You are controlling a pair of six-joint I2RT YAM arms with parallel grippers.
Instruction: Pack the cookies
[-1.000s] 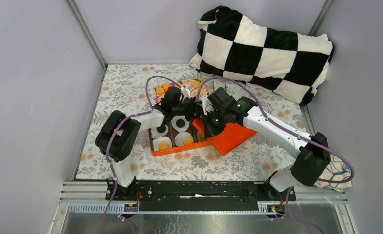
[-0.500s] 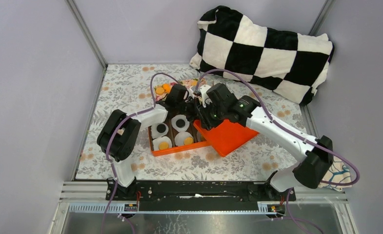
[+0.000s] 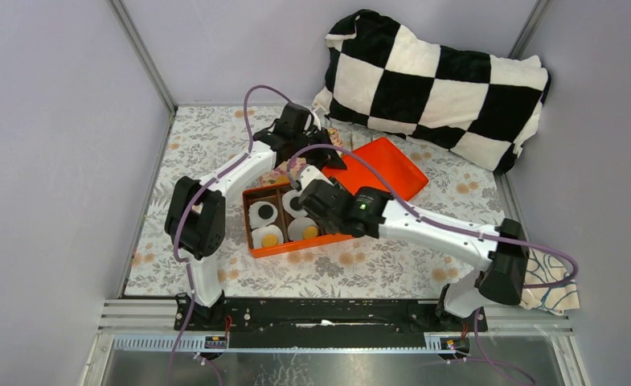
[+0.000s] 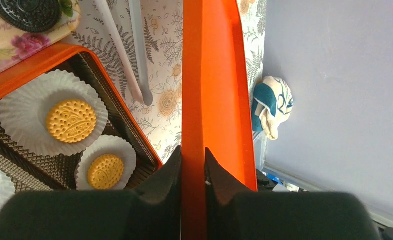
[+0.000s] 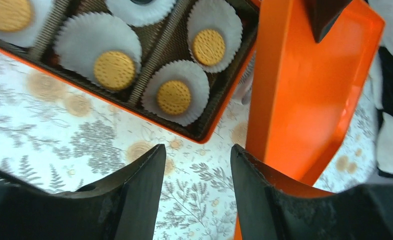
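**Right gripper and cookies.** The right gripper [image 5: 197,152] hangs released, its jaws parted with nothing between them. It sits above the floral cloth [image 5: 59,130], just outside a right-side corner of the orange box [image 3: 296,248]. The cookies [image 5: 114,70] lie flat inside the box, one to each white paper cup [image 5: 74,45]. In the wrist view they are ahead of this claw and to its left. Most are tan, and two of the cups hold dark ones. Being round, they offer no long axis to align with. The right arm is the nearer one to them.

**Lid.** Beyond the box's far-right side the orange lid [image 3: 380,161] hangs tilted, apart from the box. The left gripper [image 4: 192,152] is clenched on its rim. Seen from that wrist, the lid is edge-on and its long axis runs straight away from the claw. The box and two of its tan cookies lie to the lid's left.

**Beyond the box.** A dark cookie [image 4: 29,10] rests on a floral-printed card [image 4: 14,37] just past the box's far rim. Farther off lies the checked pillow [image 3: 440,80].

**Judgement.** Closing the box would probably fall to the left arm, which would swing the lid leftward and level over the box.
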